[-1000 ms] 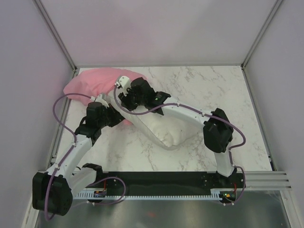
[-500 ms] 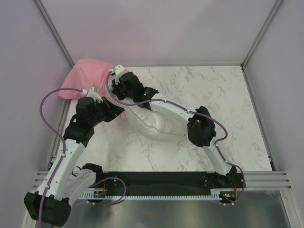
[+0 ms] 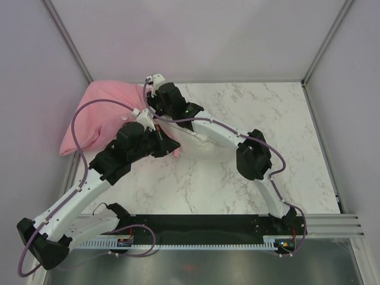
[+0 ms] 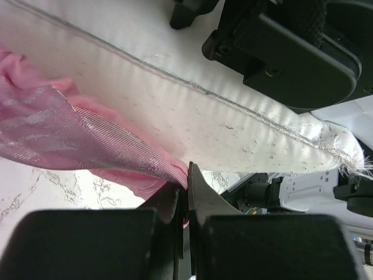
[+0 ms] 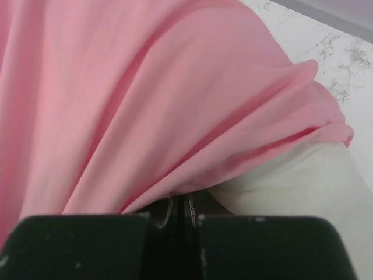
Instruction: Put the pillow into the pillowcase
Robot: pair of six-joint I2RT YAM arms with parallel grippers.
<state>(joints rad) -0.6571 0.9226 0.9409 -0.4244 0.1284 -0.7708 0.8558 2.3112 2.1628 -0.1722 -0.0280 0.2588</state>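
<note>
Left fingers [image 4: 192, 189] stay clenched on the near hem of the pillowcase [image 3: 101, 113], with pink satin pinched tight between them. Little change at the pillowcase mouth: the pillow [image 3: 202, 138], bulging well out a second ago, still shows a large white part there. At the pillowcase's far hem, the right fingers [image 5: 189, 211] have just snapped shut on the fabric. The bundle is still at the back left of the counter [image 3: 237, 178]. Still far from in, I'd say. Much of the pillow is left.

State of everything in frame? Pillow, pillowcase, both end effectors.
pillow: partly inside pillowcase, much of it exposed.
pillowcase: drawn partly over pillow, rumpled, opening edge gripped.
left end effector: shut on pillowcase edge.
right end effector: shut on pillowcase edge.
</note>
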